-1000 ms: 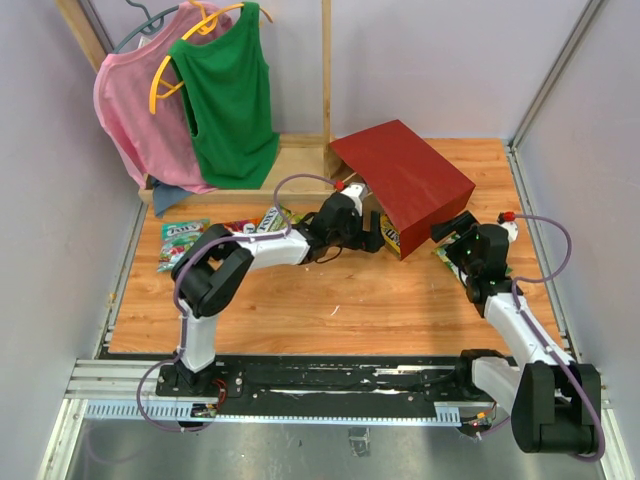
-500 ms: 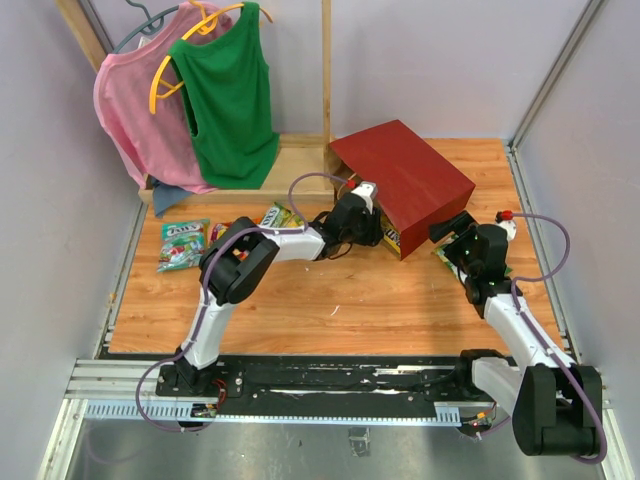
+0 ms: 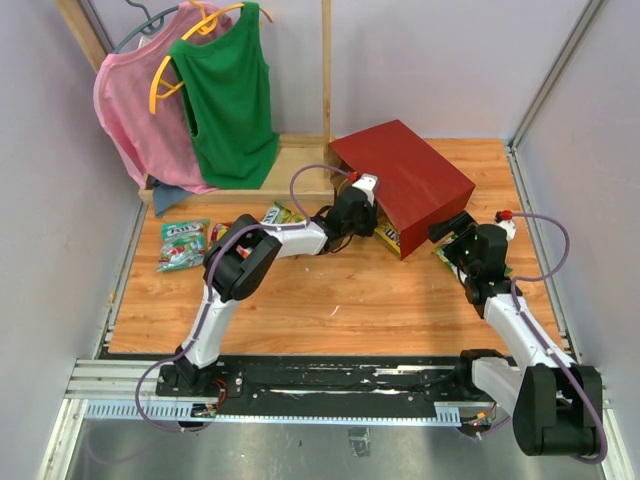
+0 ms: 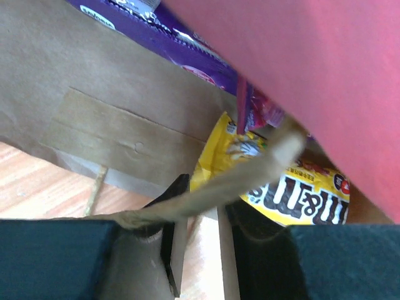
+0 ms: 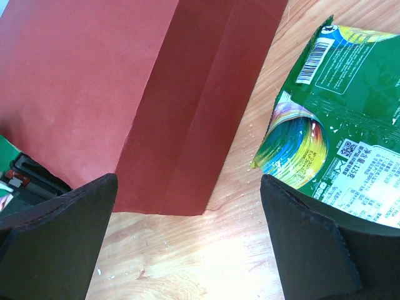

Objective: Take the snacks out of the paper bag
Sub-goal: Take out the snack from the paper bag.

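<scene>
Left hand [image 4: 200, 259] at paper bag [image 4: 112, 81] mouth, grip unclear; yellow packet [image 4: 300, 197] and purple packet [image 4: 169, 37] inside.

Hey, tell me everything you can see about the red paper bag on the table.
The paper bag is boxy, red outside, brown kraft inside, lying on its side on the wooden table, mouth facing the left gripper at its opening. A twisted paper handle crosses that opening. A yellow M&M's packet and a purple packet lie inside; a green packet lies beside its creased right side.
</scene>
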